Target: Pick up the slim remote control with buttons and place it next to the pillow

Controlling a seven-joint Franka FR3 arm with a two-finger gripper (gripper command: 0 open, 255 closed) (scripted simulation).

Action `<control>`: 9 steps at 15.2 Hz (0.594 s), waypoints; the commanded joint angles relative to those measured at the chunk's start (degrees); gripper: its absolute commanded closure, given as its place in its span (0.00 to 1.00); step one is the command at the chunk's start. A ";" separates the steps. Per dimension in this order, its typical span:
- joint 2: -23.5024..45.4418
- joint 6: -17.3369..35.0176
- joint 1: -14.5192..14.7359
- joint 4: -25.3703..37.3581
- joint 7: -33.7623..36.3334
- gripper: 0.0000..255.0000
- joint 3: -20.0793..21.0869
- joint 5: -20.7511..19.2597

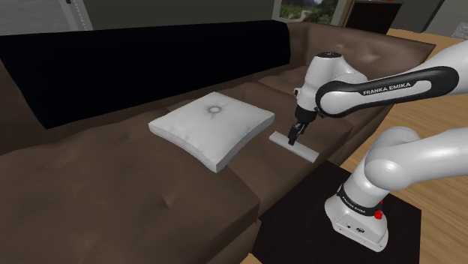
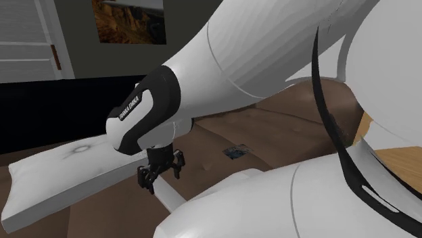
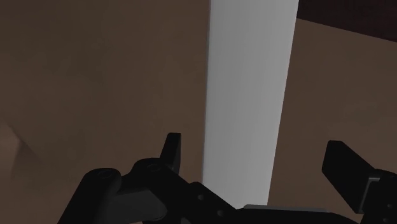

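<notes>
On the brown sofa [image 1: 112,172] the white pillow [image 1: 214,126] lies flat at the shoulder view's left. The remote [image 1: 306,151], drawn as a plain white slab with no buttons to make out, rests on the seat cushion at about four o'clock from the pillow, near its closest corner but apart from it. In that view its long axis runs from ten o'clock to four o'clock, roughly along the pillow's near edge. The black gripper [image 1: 293,136] hangs low over the middle of the remote, at the end of the white arm [image 1: 390,86] that reaches in from the right. In the wrist view the remote runs straight from twelve to six, square across the line that joins the two fingers [image 3: 172,147]. They stand wide apart, one at nine o'clock of the slab and one at three, with bare sofa showing on each side, so nothing is held. The slab sits about midway between them, which looks well set for closing across its narrow width.
</notes>
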 commanded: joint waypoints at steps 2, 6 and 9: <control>-3.25 -7.24 0.07 3.88 -0.25 0.00 0.01 0.16; -3.25 -7.24 0.07 3.88 -0.25 0.00 0.01 0.17; -3.25 -7.24 0.07 3.88 -0.25 0.00 0.01 0.17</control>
